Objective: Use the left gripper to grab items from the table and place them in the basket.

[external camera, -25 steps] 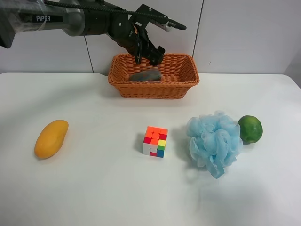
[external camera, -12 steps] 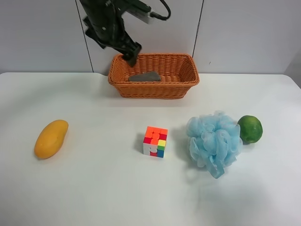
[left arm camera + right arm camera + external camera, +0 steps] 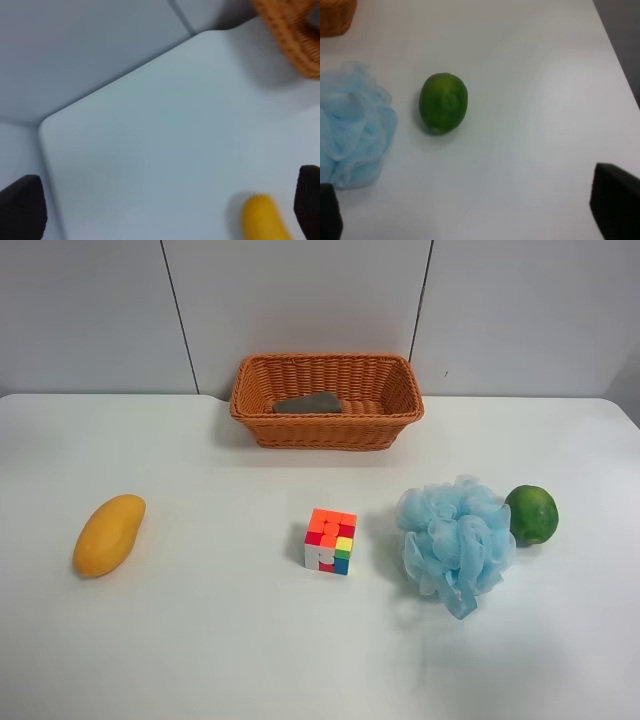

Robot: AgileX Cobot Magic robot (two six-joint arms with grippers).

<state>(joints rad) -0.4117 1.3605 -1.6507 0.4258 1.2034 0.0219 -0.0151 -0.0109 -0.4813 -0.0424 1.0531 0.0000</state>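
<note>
- Basket (image 3: pixel 326 400): sits on the white table (image 3: pixel 200 640), at the far edge in the exterior high view, close to the wall. It serves as the landmark for every position below.
- Grey pad (image 3: pixel 308 402): lies inside the basket, toward the side nearer the mango.
- Mango (image 3: pixel 108 534): on the table, well apart from the basket, nearer the camera and off toward the exterior high view's left.
- Puzzle cube (image 3: pixel 331 540): on the table, in front of the basket, standing clear of all other items.
- Mesh puff (image 3: pixel 455 539): on the table, in front of the basket's right end as that view shows it.
- Green fruit (image 3: pixel 531 514): just beside the puff, on the side farther from the basket's centre line.
- Left gripper (image 3: pixel 160 200): fingers spread wide, holding nothing. Only the two dark fingertips (image 3: pixel 21 207) show at the frame edges. It hangs above the table, with the mango end and a basket corner (image 3: pixel 292 35) in its view.
- Right gripper (image 3: pixel 470 210): fingers spread wide, holding nothing, above the table near the green fruit and the puff.
- Neither arm appears in the exterior high view.
</note>
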